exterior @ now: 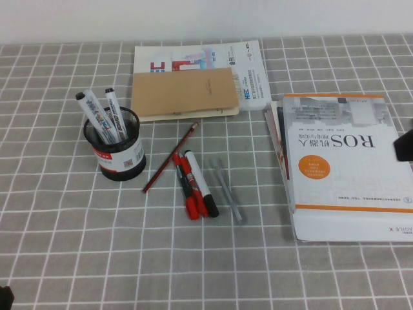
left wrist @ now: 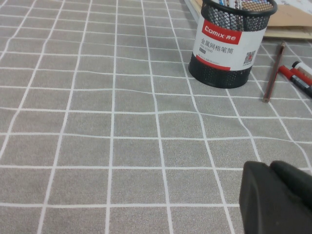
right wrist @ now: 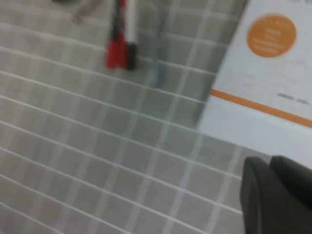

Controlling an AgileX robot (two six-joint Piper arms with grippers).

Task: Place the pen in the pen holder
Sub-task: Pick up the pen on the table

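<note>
The pen (exterior: 228, 192) lay flat on the worktop (exterior: 64, 258), just beside the markers (exterior: 197, 184), so a grab could catch a marker instead. The holder (exterior: 115, 147) stood well left of it. The right gripper (exterior: 404, 147) hovered over the book (exterior: 342, 161), far from the pen; the left gripper (exterior: 5, 297) sat at the near-left corner. Both grippers' jaws were shut, holding nothing.

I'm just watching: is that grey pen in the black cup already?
Out. The pen lies flat on the cloth beside the markers, apart from the pen holder. Left gripper and right gripper hang clear of both.
</note>
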